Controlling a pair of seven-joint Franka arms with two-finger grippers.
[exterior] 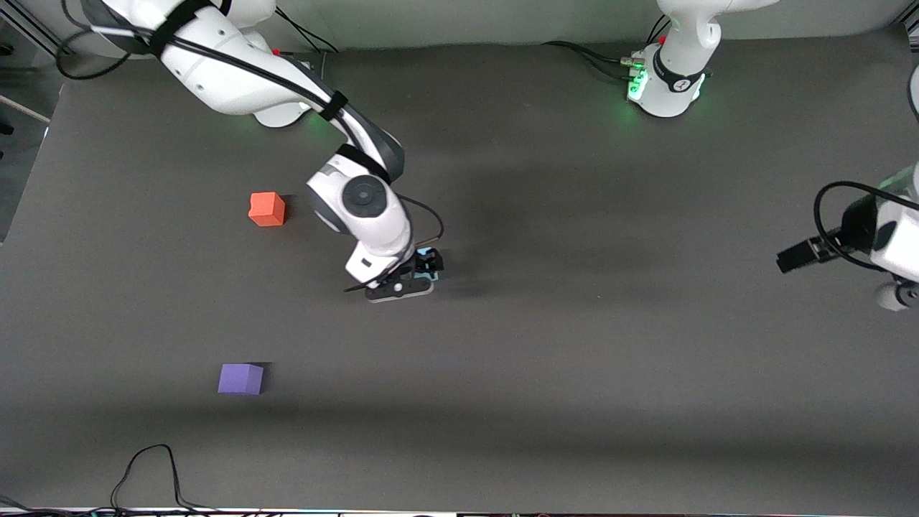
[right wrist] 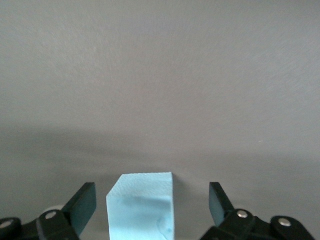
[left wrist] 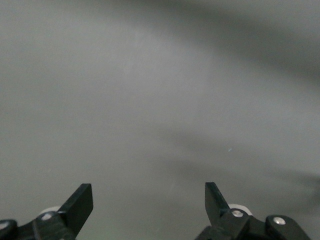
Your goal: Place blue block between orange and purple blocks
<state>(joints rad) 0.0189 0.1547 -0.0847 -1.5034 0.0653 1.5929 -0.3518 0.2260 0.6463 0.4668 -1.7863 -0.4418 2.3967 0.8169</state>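
Observation:
The light blue block (right wrist: 142,206) sits on the grey table between the open fingers of my right gripper (right wrist: 148,201), with a gap on each side. In the front view only a sliver of it (exterior: 428,253) shows under my right gripper (exterior: 425,269) at mid-table. The orange block (exterior: 267,209) lies toward the right arm's end, farther from the front camera. The purple block (exterior: 241,378) lies nearer that camera, on the same end. My left gripper (exterior: 793,256) waits open and empty above the left arm's end of the table; in its wrist view (left wrist: 149,200) only bare table shows.
A black cable (exterior: 154,474) loops on the table's near edge close to the purple block. The right arm's elbow and wrist (exterior: 366,205) hang over the table beside the orange block.

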